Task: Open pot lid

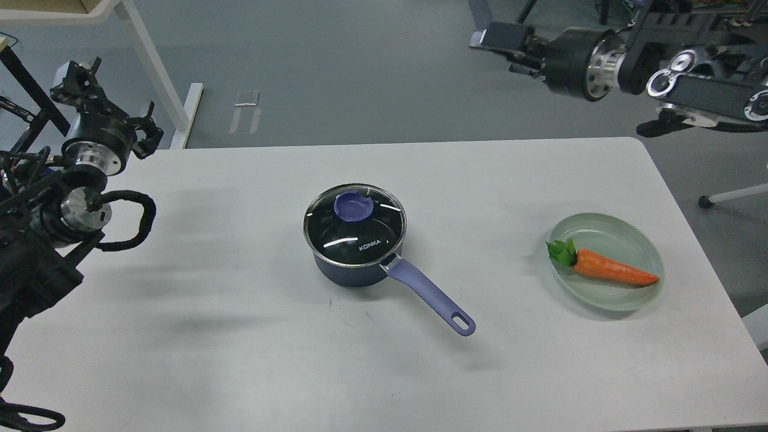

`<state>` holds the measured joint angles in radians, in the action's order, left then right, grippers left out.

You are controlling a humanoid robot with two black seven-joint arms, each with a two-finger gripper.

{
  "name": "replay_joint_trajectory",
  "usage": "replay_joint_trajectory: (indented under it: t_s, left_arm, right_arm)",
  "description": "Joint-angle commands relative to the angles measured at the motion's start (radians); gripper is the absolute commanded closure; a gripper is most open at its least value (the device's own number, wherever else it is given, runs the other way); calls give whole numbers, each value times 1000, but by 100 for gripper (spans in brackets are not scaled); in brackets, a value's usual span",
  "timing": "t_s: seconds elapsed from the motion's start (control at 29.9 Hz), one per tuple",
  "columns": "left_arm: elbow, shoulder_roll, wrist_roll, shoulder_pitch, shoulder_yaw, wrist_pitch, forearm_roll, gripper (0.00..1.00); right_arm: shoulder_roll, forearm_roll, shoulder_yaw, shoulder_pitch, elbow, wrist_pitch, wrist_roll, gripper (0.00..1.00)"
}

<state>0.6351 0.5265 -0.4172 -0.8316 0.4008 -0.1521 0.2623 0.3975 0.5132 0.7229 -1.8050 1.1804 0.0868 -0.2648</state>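
A dark blue pot [351, 270] stands in the middle of the white table [240, 336]. Its glass lid [354, 225] is on, with a purple knob [354, 207] on top. The pot's purple handle [431, 296] points to the front right. My left gripper [77, 81] is raised at the far left edge, well away from the pot. My right gripper [497, 37] is high at the back right, beyond the table's far edge, and points left. Both look empty. The left one's fingers are apart; the right one's are too dark and small to tell apart.
A pale green plate [624, 300] at the right holds a toy carrot [612, 269] with green leaves. A white table leg [153, 66] and a black frame [27, 84] stand on the floor at the back left.
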Motion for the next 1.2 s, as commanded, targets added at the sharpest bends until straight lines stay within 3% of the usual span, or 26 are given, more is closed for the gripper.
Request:
replay_joint_trajectory:
  t_s: [0.0, 0.3, 0.47, 0.57, 0.7, 1.07, 1.17]
  left_arm:
    - [2, 6, 5, -12, -16, -7, -26, 0]
    - [70, 26, 9, -35, -40, -4, -31, 0]
    - [74, 50, 9, -47, -40, -7, -31, 0]
    - [75, 55, 9, -55, -39, -7, -31, 0]
    - [87, 56, 8, -55, -39, -4, -31, 0]
    - [89, 55, 11, -67, -40, -6, -31, 0]
    - [89, 55, 11, -73, -40, -3, -31, 0]
  right_arm:
    - [-107, 57, 114, -54, 108, -36, 7, 2]
    - [-229, 61, 254, -91, 266, -96, 6, 7]
    - [-275, 62, 305, -93, 327, -95, 7, 16]
    - [-292, 64, 340, -85, 331, -95, 9, 26]
    - [-304, 65, 357, -71, 331, -93, 9, 31]
    - [-341, 51, 357, -28, 321, -95, 4, 36]
    - [-347, 57, 357, -24, 320, -95, 4, 42]
